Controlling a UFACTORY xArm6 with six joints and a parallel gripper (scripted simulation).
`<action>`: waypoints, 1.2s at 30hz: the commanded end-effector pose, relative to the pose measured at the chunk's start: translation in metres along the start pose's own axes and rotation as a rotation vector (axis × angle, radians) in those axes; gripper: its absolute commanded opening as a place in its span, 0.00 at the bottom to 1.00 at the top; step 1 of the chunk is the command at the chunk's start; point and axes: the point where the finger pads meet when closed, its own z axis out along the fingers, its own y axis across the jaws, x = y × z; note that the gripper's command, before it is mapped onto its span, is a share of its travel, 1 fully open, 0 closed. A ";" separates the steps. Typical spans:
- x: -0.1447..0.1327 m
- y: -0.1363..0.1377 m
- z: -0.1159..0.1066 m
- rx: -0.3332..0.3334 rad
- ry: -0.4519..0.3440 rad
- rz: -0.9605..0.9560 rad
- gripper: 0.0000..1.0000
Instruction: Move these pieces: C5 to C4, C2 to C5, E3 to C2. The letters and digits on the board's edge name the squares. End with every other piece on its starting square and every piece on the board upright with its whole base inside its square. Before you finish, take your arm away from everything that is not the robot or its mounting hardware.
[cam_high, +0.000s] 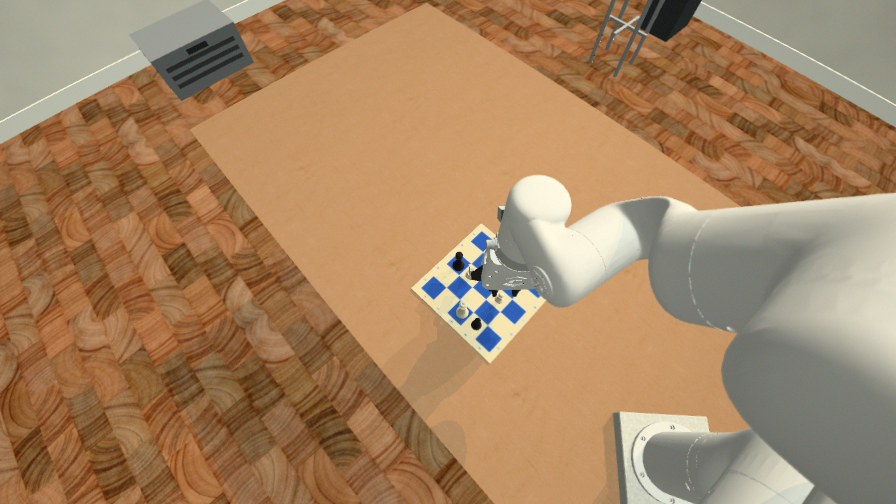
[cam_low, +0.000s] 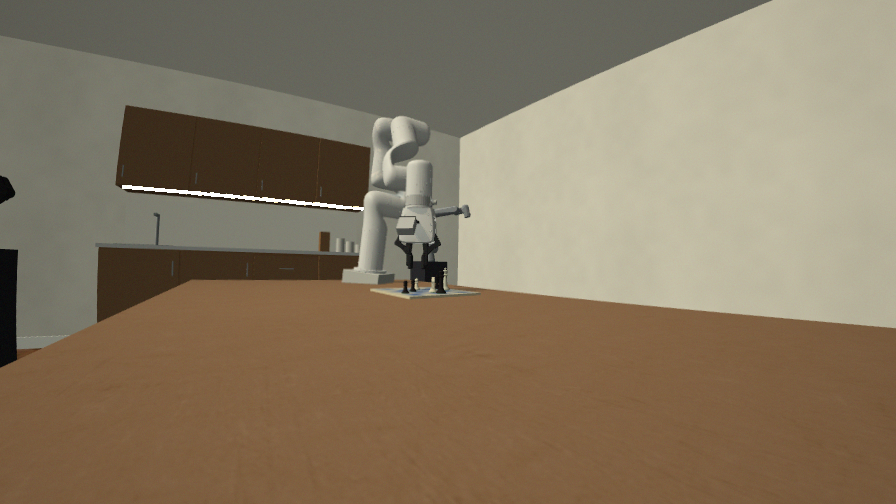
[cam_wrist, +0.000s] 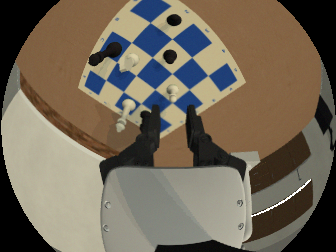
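Claw (cam_wrist: 172, 113) hangs parted above chessboard (cam_wrist: 223, 78), white pawn (cam_wrist: 172, 92) just beyond fingertips.

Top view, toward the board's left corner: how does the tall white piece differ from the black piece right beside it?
The white piece is pale, slim and clearly taller; the black piece is dark, short and round-headed, like a pawn. Both stand upright, close together on the chessboard.

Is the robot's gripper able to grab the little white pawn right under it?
Probably yes. The gripper hangs open and empty above the blue-and-cream chessboard, and the small white pawn stands upright just past its fingertips, with no neighbouring piece touching it.
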 end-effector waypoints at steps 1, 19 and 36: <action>0.001 -0.001 -0.024 0.003 0.003 0.000 0.34; 0.001 -0.001 -0.039 0.003 0.003 0.000 1.00; 0.022 -0.023 -0.041 0.003 0.003 -0.058 1.00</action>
